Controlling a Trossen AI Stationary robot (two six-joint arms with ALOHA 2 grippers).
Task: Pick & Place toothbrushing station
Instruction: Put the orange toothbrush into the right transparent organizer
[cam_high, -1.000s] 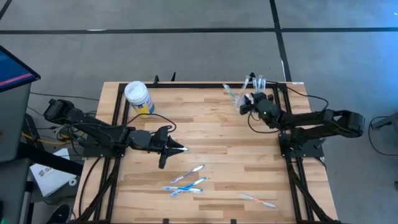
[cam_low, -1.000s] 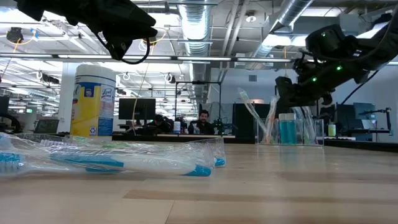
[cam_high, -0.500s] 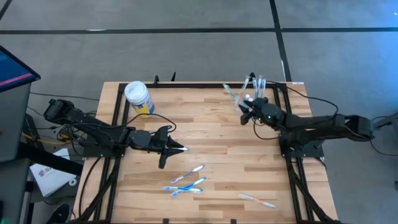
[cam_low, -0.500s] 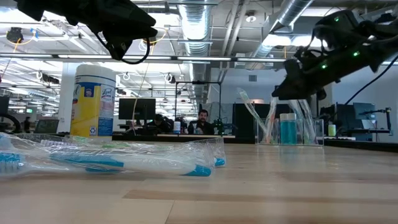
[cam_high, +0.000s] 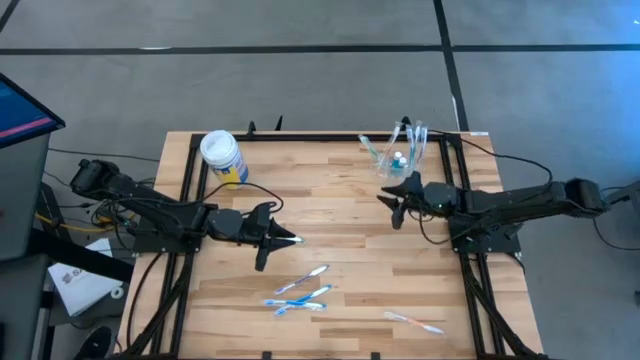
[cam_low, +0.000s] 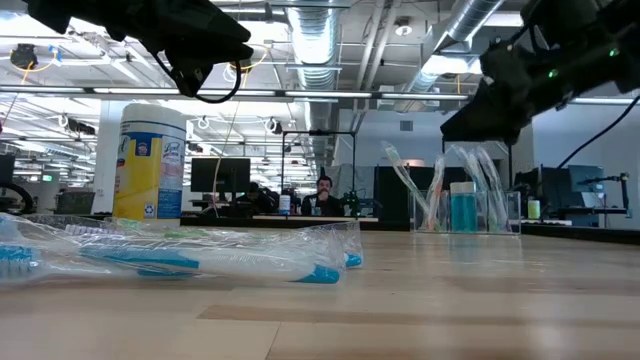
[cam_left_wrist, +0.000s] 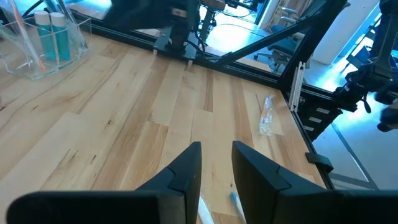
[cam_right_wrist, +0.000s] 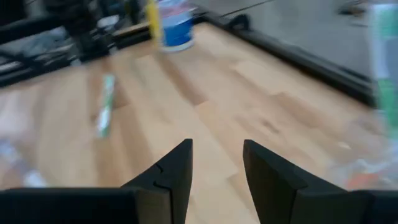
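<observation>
The toothbrushing station (cam_high: 402, 155) is a see-through plastic holder with toothbrushes and white-capped bottles in it. It stands on its base at the table's far right, and also shows in the low view (cam_low: 465, 205) and the left wrist view (cam_left_wrist: 46, 43). My right gripper (cam_high: 386, 198) hangs in the air on the station's near side, pointing toward the table's left. Its fingers (cam_right_wrist: 217, 144) are open with only wood between them. My left gripper (cam_high: 283, 238) hovers open (cam_left_wrist: 216, 146) over the table's left middle, holding nothing.
Wrapped toothbrushes (cam_high: 300, 290) lie flat near the table's front, one more (cam_high: 415, 322) at the front right, and a pale one (cam_high: 294, 240) by my left gripper's tips. A white-lidded yellow-and-blue canister (cam_high: 222, 157) stands at the far left. Bare wood lies between the arms.
My right gripper has drawn away from the station, going toward the table's near edge and a little left. It has risen and tipped up toward level. The station has stayed where it was.
</observation>
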